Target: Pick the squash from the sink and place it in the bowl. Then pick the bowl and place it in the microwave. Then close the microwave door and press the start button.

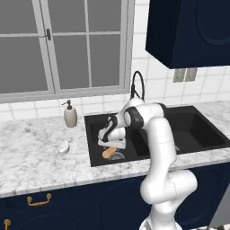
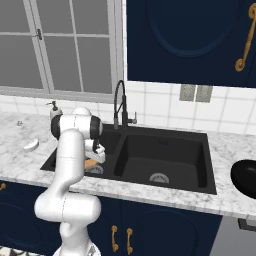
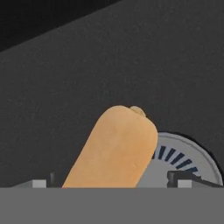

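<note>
The squash lies on the sink floor, its tip at one o'clock overlapping the drain, straddled by the spread pincer for grasping.

A soap dispenser is seen below the window; a pale soap bar lies in front of the dispenser.

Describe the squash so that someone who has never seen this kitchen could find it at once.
Start at the black two-basin sink under the window and look into its left basin. On the basin floor, beside the round steel drain, lies the squash, directly below the robot's open gripper. It is a stubby orange-tan oblong, the one warm-coloured thing in the dark sink, unlike the pale oval lump out on the counter.
</note>
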